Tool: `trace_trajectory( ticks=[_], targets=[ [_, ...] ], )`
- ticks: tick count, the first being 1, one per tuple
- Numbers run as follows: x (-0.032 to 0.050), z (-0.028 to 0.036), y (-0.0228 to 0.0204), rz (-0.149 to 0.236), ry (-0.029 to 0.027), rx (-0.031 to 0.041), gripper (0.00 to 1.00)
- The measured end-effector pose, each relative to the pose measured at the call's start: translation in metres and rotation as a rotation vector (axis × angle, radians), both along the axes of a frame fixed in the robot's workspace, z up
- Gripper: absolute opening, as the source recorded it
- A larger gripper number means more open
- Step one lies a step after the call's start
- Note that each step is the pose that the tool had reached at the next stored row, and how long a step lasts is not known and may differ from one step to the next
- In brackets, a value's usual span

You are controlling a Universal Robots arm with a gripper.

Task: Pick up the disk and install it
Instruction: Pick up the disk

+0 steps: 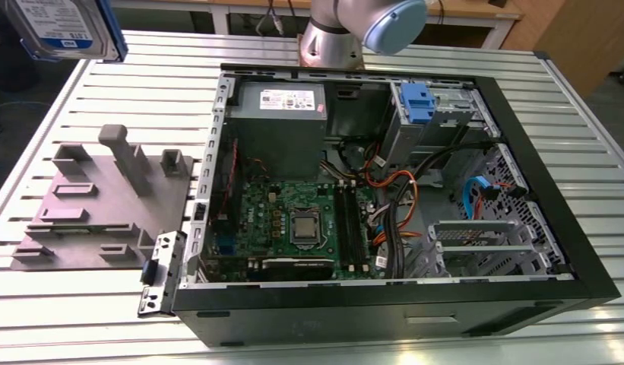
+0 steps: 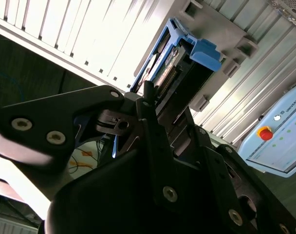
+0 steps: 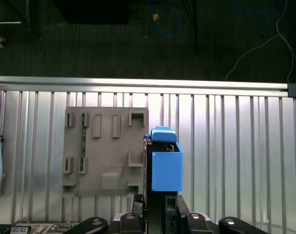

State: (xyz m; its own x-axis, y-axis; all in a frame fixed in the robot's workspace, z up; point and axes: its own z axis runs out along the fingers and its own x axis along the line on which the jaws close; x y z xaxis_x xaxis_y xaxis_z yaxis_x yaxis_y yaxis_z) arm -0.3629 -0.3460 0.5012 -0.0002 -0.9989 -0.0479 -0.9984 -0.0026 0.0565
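The disk (image 1: 60, 29) hangs high above the table at the exterior view's far left, its white-and-blue label facing the camera and blue rails along its sides. In both wrist views I see the disk (image 3: 166, 168) edge on, with its blue rail and tab (image 2: 202, 52) pointing away from the wrist. My gripper (image 3: 160, 201) is shut on the disk, its black fingers (image 2: 149, 105) clamped on the drive's two faces. Below lies the open computer case (image 1: 514, 99) with its silver drive cage (image 1: 472, 240) at the exterior view's right.
A grey fixture plate (image 1: 89, 209) with pegs and slots lies on the slatted metal table (image 1: 596, 137) left of the case. A blue clip on a grey cage (image 1: 418, 103) sits in the case's back corner. The arm's base (image 1: 337, 38) stands behind. A teach pendant (image 2: 279, 141) lies nearby.
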Motion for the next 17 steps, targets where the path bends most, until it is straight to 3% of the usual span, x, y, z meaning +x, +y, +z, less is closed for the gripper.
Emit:
trace_trajectory(
  ticks=[17],
  targets=[
    [0.0346,0.0000,0.0000,0.000,0.0000,0.0001,0.35]
  ],
)
